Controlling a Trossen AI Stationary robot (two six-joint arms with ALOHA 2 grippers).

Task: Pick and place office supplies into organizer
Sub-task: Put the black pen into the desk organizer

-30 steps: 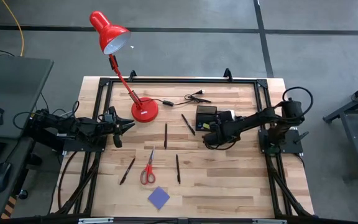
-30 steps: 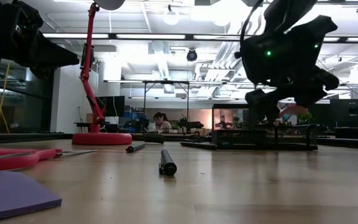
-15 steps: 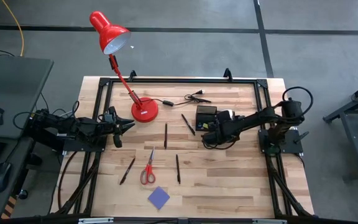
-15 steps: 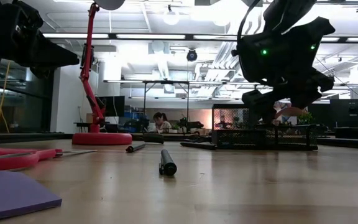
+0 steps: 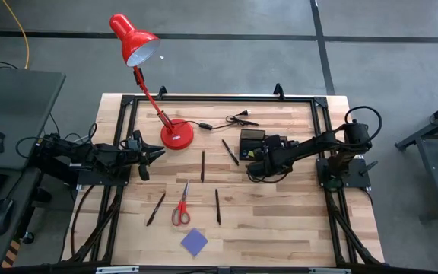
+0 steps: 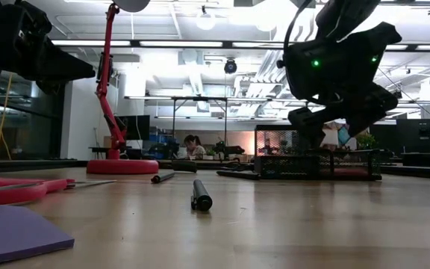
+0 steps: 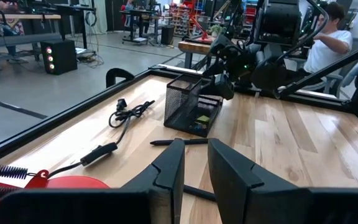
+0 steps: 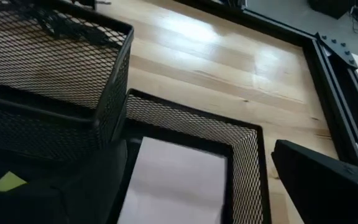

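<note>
Organizer (image 5: 254,141) position, high view: on the worktop (image 5: 280,213), just beside the lamp's cable plug (image 5: 242,116). My right claw (image 5: 258,164) hangs over the organizer's near edge. My left claw (image 5: 152,154) waits beside the red lamp (image 5: 176,135), well apart from the organizer. Scissors (image 5: 181,207), pens (image 5: 217,205) and the blue-purple note pad (image 5: 195,242) lie on the worktop, apart from the organizer.

Low view: my right claw (image 6: 327,119) hovers above the organizer (image 6: 316,163), fingers spread, nothing between them.

Left wrist view: my left claw (image 7: 194,165) stands with its fingers nearly together, a narrow gap showing, gripping nothing. The organizer (image 7: 191,112) lies beyond two pens (image 7: 179,142).

Right wrist view: my fingers (image 8: 328,180) stand wide apart over the organizer (image 8: 185,124); a pale pink note pad (image 8: 176,183) lies flat in its low compartment and a small yellow piece (image 8: 6,181) in the neighbouring one.
</note>
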